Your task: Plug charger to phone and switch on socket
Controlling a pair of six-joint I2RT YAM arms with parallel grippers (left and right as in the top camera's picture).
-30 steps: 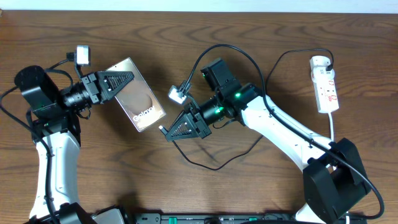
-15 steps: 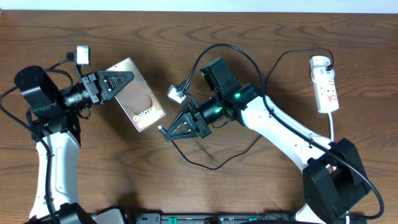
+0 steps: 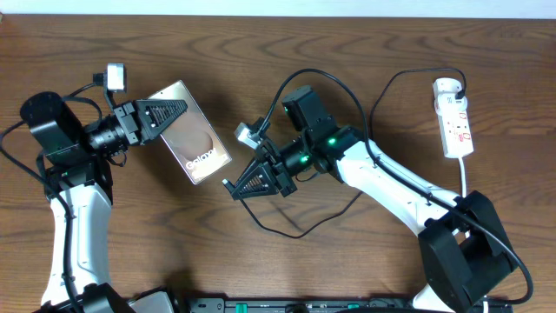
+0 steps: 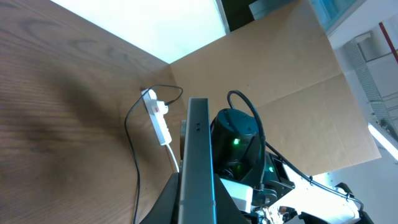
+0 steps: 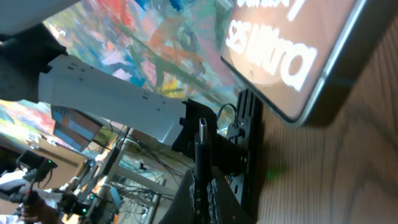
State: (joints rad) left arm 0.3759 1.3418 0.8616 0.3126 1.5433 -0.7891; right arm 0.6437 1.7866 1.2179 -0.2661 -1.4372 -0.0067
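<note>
Left gripper point(image 3: 181, 108) clamped on the phone point(image 3: 193, 132); right gripper point(image 3: 234, 186) clenched on the charger point(image 5: 202, 134).
The phone is held by one end at the left of the table point(image 3: 174, 252), bronze screen turned upward. The charger's plug tip is held just beside the phone's other end, not touching it. The socket point(image 3: 454, 117) is seen well apart, near the right edge.

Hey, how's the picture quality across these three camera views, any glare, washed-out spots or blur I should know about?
Overhead: even light, sharp, only a soft sheen on the phone. Left wrist: the top is washed-out white, and the table grain looks smeared. Right wrist: the phone's lettering is close and soft, the colourful background is blurred, and the charger plug is fairly crisp.
</note>
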